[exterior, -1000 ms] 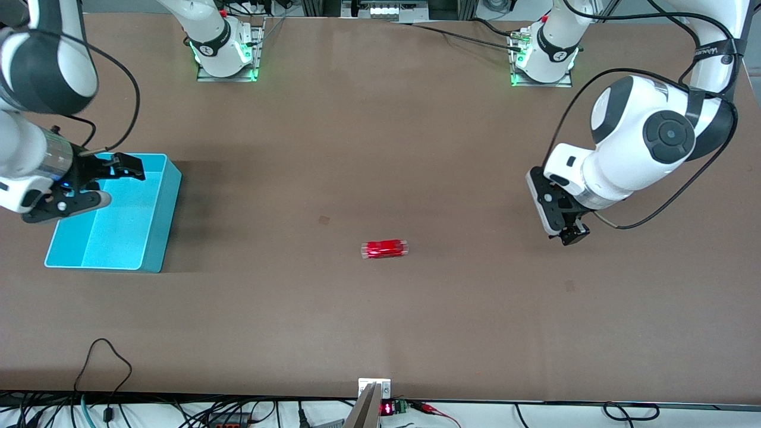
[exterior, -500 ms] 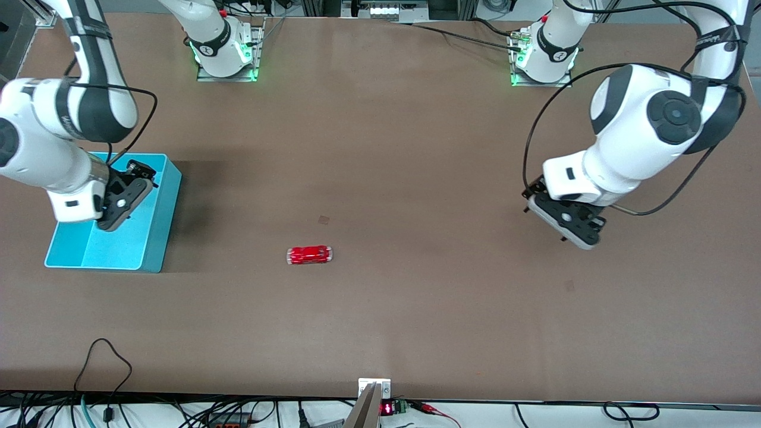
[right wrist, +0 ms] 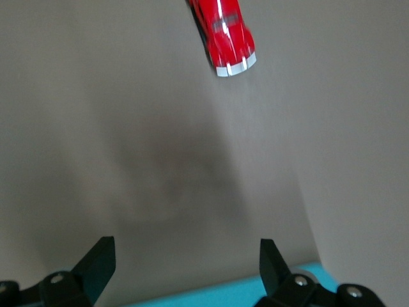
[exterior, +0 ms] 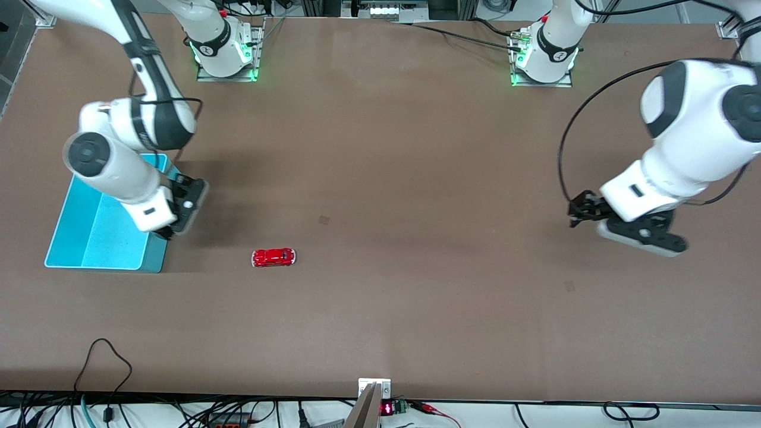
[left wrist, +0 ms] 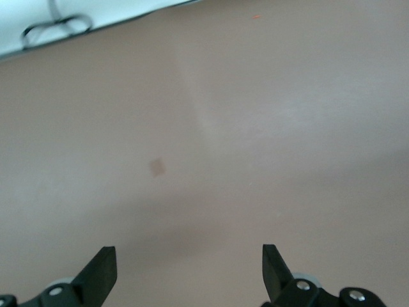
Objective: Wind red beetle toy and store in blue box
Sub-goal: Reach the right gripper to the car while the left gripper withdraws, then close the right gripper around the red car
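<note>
The red beetle toy [exterior: 273,257] sits on the brown tabletop [exterior: 404,148], in the lower left part of the front picture. Nothing holds it. It lies on its wheels with its long side across the picture. It is near the blue box [exterior: 89,238] but not touching it, and it is about as near to the front camera as the box's near corner.

The blue box rests on the tabletop at the right arm's end, at the left edge of the front picture. I can see nothing inside the part that shows.

The right tool [exterior: 178,229] hangs over the box's edge, close to the toy. Its two fingers are spread wide apart with nothing between them. In the right wrist picture the toy [right wrist: 223,35] shows at the top and the box rim [right wrist: 236,294] at the bottom.

The left tool [exterior: 578,208] is up over bare tabletop at the right of the front picture, well apart from the toy. Its fingers [left wrist: 102,272] are spread wide too and hold nothing.
</note>
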Tool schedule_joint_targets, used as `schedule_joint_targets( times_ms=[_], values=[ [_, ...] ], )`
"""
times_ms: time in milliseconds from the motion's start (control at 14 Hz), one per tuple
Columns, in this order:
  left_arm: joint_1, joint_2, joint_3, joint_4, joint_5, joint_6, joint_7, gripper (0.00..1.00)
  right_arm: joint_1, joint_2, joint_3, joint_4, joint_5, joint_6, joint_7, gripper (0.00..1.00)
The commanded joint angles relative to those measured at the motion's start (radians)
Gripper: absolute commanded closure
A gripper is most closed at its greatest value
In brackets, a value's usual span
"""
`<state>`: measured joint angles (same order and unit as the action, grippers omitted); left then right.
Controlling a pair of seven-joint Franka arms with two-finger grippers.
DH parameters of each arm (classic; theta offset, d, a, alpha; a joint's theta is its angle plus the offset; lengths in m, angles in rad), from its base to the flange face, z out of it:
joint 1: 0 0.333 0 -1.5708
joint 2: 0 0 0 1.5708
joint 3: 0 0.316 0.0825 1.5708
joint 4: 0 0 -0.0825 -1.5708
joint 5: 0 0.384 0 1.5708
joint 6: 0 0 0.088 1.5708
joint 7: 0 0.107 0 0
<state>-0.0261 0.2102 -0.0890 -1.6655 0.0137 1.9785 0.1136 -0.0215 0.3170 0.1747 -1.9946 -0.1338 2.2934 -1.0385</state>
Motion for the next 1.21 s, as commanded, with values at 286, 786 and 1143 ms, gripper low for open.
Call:
schedule_joint_targets(
  times_ms=[286, 786, 1143],
  values=[
    [0.057, -0.149, 0.014, -0.002, -0.069, -0.187, -0.167, 0.00, 0.150, 0.181, 0.002, 0.137, -0.007, 0.129, 0.084, 0.00],
    [0.089, -0.184, 0.014, 0.000, -0.060, -0.246, -0.163, 0.00, 0.213, 0.313, -0.001, 0.181, -0.012, 0.308, 0.071, 0.00],
    [0.130, -0.192, 0.005, 0.001, -0.060, -0.276, -0.161, 0.00, 0.222, 0.346, -0.009, 0.195, -0.021, 0.336, 0.037, 0.00]
  ],
)
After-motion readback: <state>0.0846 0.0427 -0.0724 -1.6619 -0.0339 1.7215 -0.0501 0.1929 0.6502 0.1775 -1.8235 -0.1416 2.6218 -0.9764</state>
